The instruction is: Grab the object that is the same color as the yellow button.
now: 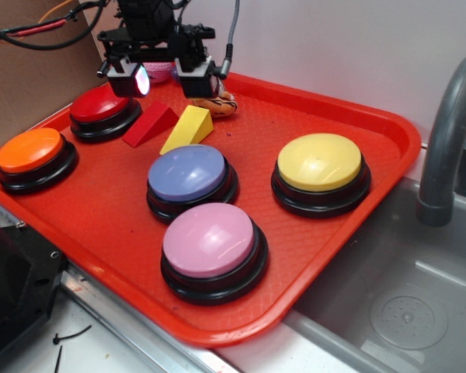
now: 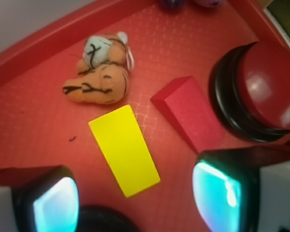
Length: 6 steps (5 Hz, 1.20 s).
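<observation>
The small yellow wedge block (image 1: 189, 128) lies on the red tray (image 1: 326, 241), behind the purple button. In the wrist view the yellow wedge (image 2: 124, 149) lies between and just ahead of my fingers. The yellow button (image 1: 319, 162) on its black base stands at the tray's right. My gripper (image 1: 161, 78) hangs above the tray's back, over the wedges, open and empty; in the wrist view the gripper (image 2: 135, 198) has its fingertips (image 2: 55, 205) wide apart, with glowing pads.
A red wedge (image 1: 149, 124) lies left of the yellow one. An orange-striped toy (image 1: 221, 102) lies behind it. Red (image 1: 101, 105), orange (image 1: 29, 150), purple (image 1: 188, 172) and pink (image 1: 210, 241) buttons stand on the tray. A grey faucet (image 1: 450, 124) and sink are at right.
</observation>
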Motion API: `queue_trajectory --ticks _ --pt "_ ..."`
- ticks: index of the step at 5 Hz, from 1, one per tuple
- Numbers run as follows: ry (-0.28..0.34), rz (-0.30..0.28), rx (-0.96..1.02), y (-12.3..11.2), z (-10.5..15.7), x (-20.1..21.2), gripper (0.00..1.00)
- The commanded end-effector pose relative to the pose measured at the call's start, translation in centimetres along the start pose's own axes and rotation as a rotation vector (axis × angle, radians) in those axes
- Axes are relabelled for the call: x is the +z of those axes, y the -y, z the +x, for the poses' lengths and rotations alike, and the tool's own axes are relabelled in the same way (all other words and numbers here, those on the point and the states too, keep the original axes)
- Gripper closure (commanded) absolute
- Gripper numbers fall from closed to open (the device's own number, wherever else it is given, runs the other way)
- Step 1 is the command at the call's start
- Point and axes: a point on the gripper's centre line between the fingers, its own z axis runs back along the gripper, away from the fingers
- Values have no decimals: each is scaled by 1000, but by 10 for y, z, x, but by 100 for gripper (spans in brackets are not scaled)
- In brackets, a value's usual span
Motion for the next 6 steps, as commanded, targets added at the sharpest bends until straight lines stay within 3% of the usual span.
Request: queue_trajectory --ticks 1,2,4,6 --pt "-2 6 38 -9 18 -31 0" --pt "-27 -63 12 -6 20 -45 0" --pt "-17 -95 -10 8 13 -44 0" --pt "-14 -19 53 24 10 -41 0"
